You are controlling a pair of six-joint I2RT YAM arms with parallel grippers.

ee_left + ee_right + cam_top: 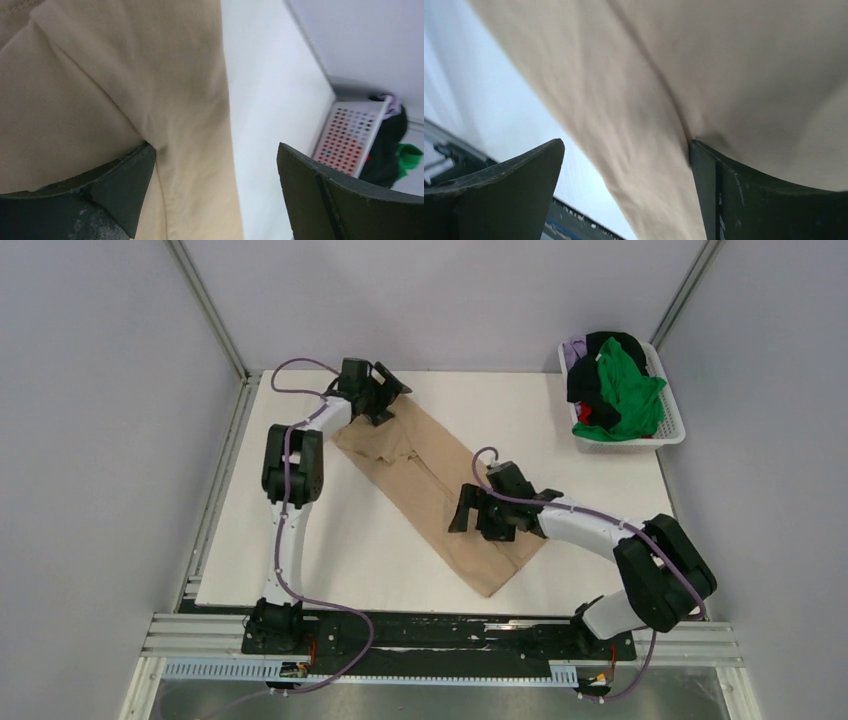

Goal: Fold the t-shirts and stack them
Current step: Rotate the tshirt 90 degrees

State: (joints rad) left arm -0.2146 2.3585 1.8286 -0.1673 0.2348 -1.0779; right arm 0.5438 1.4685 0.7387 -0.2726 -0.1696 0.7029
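Folding the tan t-shirt (pixel 440 495) looks like the job you are on, so first see where it is: it lies flat on the white table (pixel 330 550), slanted from the far left toward the near right, and it looks like a long strip. Your left gripper (pixel 385 392) is at the far end of the strip, and your right gripper (pixel 466 510) is close to the near end. Both have their jaws wide open and hold nothing. At each gripper one finger touches the cloth at a small crease, and the other finger is out over the bare table, so the edge of the shirt runs between them. That is a good spot. Go low, so the outer finger can slip under the edge, and pinch all the layers, not just the top one. Close both hands at about the same time and lift them to the same height, so the strip does not twist. Keep the cloth smooth, but do not tug hard. The green, black, red and pale purple shirts (pixel 620 390) wait in the white basket (pixel 672 430) at the far right corner.
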